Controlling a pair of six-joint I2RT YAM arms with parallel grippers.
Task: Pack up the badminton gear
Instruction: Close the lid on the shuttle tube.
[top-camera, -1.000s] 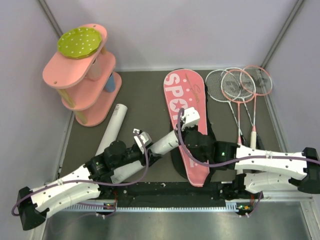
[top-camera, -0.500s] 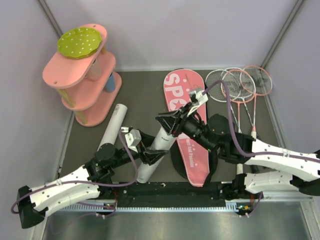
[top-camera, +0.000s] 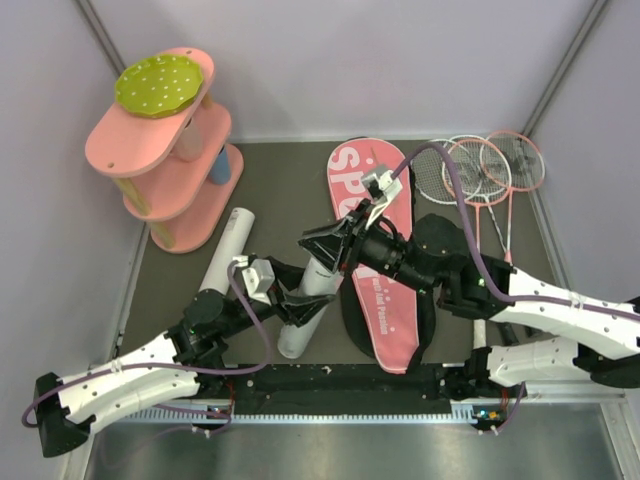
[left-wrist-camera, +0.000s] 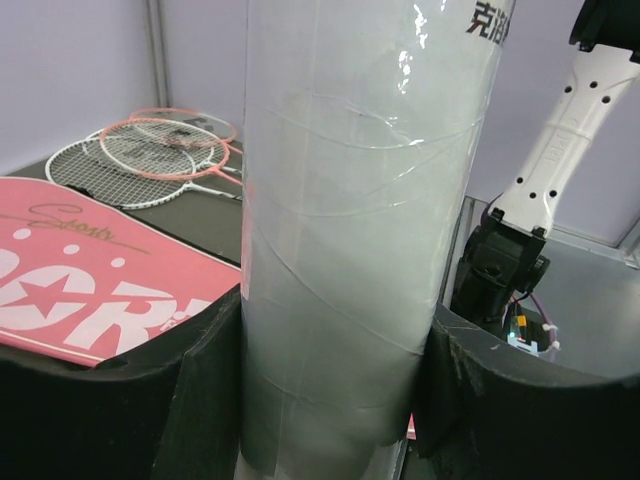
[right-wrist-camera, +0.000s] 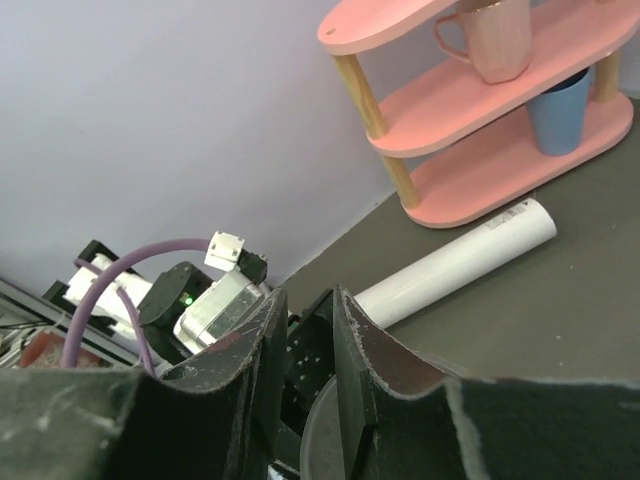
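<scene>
Tube (left-wrist-camera: 340, 200) is standing gripped in left tool (top-camera: 298, 302); right tool (right-wrist-camera: 305, 350), jaws barely parted and empty, is hovering above, probably needing to pinch its top.

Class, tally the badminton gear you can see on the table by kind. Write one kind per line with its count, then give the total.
Rackets: 4
White tubes: 2
Pink racket bag: 1
Total: 7
</scene>
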